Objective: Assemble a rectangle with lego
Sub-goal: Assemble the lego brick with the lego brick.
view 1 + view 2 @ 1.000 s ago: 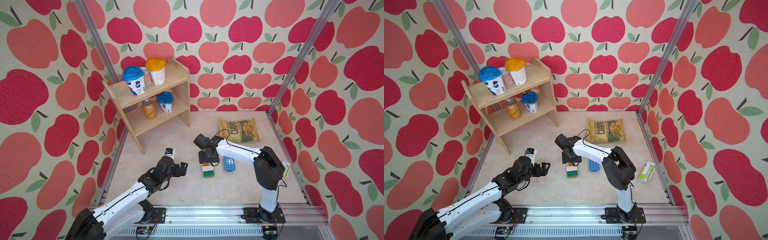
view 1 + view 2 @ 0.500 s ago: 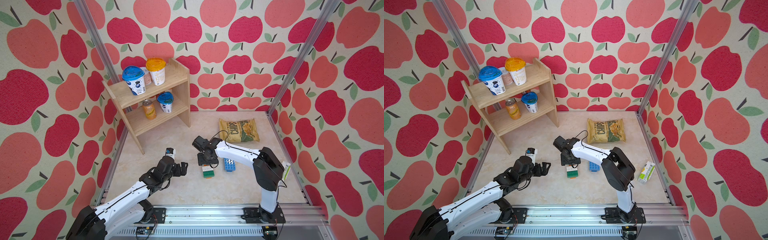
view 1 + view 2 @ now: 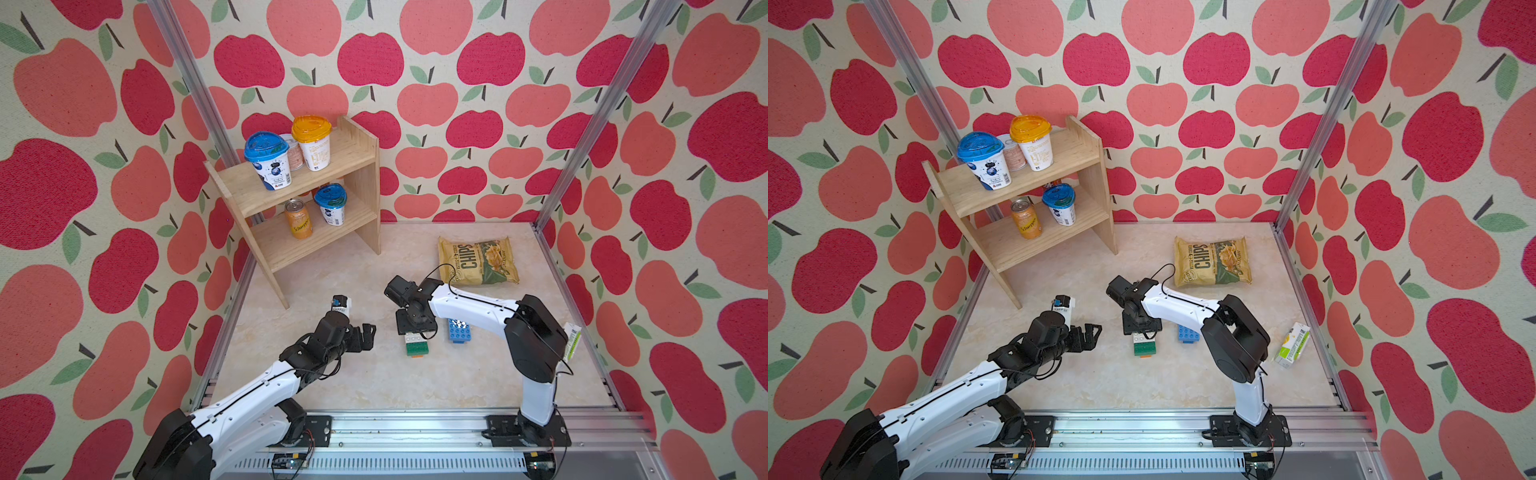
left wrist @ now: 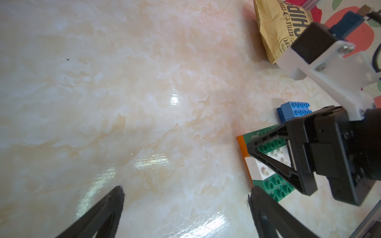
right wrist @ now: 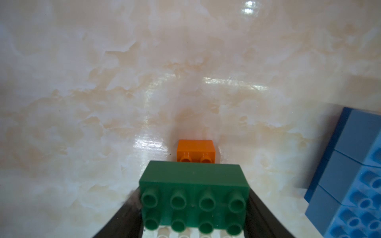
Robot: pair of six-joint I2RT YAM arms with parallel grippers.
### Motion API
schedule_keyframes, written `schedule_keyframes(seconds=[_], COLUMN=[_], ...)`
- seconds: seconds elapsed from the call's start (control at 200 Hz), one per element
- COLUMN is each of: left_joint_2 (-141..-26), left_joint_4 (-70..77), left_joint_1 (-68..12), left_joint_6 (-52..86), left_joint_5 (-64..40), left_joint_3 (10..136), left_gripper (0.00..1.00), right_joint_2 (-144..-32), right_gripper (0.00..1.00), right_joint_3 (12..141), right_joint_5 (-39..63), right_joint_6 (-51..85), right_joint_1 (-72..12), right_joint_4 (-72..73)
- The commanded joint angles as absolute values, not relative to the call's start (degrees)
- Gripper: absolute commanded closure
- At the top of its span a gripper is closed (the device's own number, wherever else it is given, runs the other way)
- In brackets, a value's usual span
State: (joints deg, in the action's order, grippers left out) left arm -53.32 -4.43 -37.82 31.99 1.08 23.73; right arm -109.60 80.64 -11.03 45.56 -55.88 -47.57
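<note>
The lego stack point(image 3: 417, 345) point(image 3: 1144, 345) lies on the floor: green and white bricks on an orange one. My right gripper point(image 3: 415, 330) point(image 3: 1140, 330) stands over it from the far side, shut on a green brick just above the stack. In the right wrist view, its fingers press both ends of the green brick point(image 5: 193, 185), with an orange brick point(image 5: 195, 149) beyond. A block of blue bricks point(image 3: 458, 331) point(image 3: 1188, 333) point(image 5: 354, 164) lies just right of the stack. My left gripper point(image 3: 368, 334) point(image 3: 1092, 334) point(image 4: 185, 189) hovers open and empty to the stack's left.
A chips bag point(image 3: 478, 261) lies at the back right. A wooden shelf point(image 3: 361, 166) with cups and a can stands at the back left. A green-and-white carton point(image 3: 1292, 345) leans by the right wall.
The right wrist has shifted slightly towards me over the stack. The bricks on the floor and the left arm have not visibly moved.
</note>
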Motion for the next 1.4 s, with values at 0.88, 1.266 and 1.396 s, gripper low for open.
schedule_keyframes(seconds=[0.88, 1.266, 1.396], left_joint_2=[-55.2, -55.6, -55.7], left_joint_4=[-5.7, -5.7, -5.0], left_joint_1=[-38.3, -38.3, -38.4], left_joint_6=[32.5, 32.6, 31.5], left_joint_5=[2.8, 2.7, 2.1], left_joint_3=[26.3, 26.7, 26.6], left_gripper=[0.03, 0.03, 0.02], right_joint_2=[-107.8, -107.3, -107.4], right_gripper=[0.63, 0.63, 0.63], right_joint_3=[76.8, 76.4, 77.4], right_joint_5=[-9.0, -7.8, -8.3], right_joint_6=[48.8, 48.4, 48.4], right_joint_1=[-56.2, -56.2, -56.4], right_joint_4=[-46.7, -44.8, -45.5])
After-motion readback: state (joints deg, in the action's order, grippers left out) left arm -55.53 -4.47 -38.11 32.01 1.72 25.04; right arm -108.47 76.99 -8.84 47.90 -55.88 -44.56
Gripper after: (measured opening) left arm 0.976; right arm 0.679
